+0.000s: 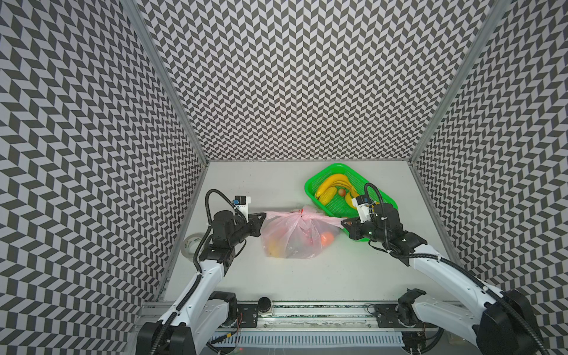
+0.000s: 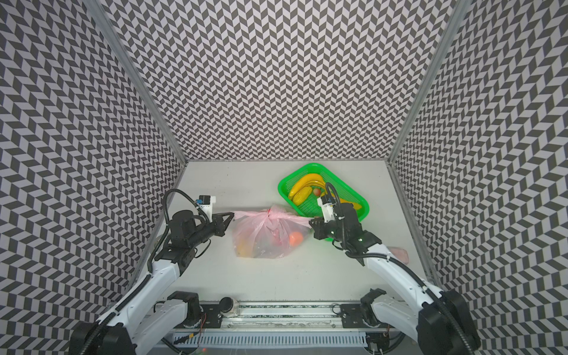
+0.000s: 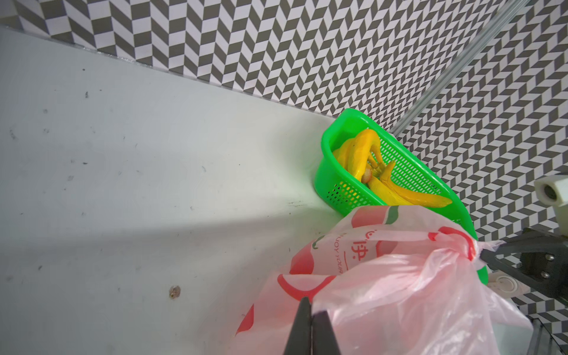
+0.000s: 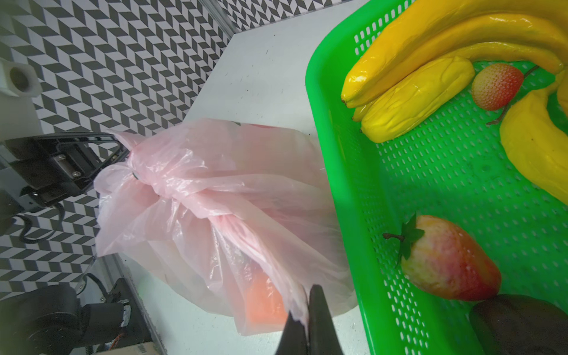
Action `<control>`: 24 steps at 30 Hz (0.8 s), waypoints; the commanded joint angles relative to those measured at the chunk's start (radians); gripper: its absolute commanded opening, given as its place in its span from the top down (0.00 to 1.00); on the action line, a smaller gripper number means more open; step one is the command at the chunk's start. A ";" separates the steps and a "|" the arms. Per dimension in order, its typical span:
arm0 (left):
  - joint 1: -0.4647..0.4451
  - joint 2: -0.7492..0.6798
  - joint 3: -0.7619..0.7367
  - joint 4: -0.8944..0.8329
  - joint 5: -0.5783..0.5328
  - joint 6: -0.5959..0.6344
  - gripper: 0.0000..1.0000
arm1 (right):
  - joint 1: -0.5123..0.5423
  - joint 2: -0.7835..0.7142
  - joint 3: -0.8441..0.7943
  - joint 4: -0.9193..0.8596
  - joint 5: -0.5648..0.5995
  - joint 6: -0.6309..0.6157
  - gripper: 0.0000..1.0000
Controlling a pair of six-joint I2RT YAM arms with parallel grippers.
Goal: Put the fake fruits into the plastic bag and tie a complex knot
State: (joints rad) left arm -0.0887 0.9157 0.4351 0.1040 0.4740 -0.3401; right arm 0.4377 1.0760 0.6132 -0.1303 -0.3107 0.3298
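Top view: bag [image 1: 292,242] knot [image 1: 303,215] axis left-right

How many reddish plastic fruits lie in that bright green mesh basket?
2. A small dotted red strawberry lies beside the yellow bananas; a larger pink-red fruit with a green leaf lies near the basket's wall, beside a dark fruit. Others may hide under the bananas.
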 commanded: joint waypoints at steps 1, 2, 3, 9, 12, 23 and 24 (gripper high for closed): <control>0.054 -0.024 -0.015 0.041 -0.079 -0.041 1.00 | -0.031 0.011 -0.021 -0.018 0.088 -0.002 1.00; 0.061 -0.027 -0.020 0.042 -0.077 -0.045 1.00 | -0.033 0.012 -0.023 -0.018 0.088 -0.002 1.00; 0.065 -0.030 -0.022 0.042 -0.076 -0.048 1.00 | -0.034 0.011 -0.024 -0.017 0.087 -0.002 1.00; 0.073 -0.032 -0.024 0.083 0.006 -0.048 1.00 | -0.037 0.004 -0.029 0.050 -0.061 -0.014 1.00; 0.073 -0.030 -0.002 0.086 0.078 -0.084 0.98 | -0.037 0.011 -0.028 0.075 -0.117 -0.019 1.00; 0.073 0.018 0.052 -0.020 0.237 -0.493 0.45 | -0.045 -0.022 0.009 0.026 -0.145 -0.112 0.61; 0.074 0.039 0.049 -0.003 0.264 -0.531 0.44 | -0.047 -0.031 0.013 0.012 -0.145 -0.129 0.53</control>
State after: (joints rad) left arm -0.0189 0.9184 0.4702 0.1036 0.6498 -0.7040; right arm 0.3992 1.0821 0.5945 -0.1318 -0.4423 0.2615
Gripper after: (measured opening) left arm 0.554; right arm 0.440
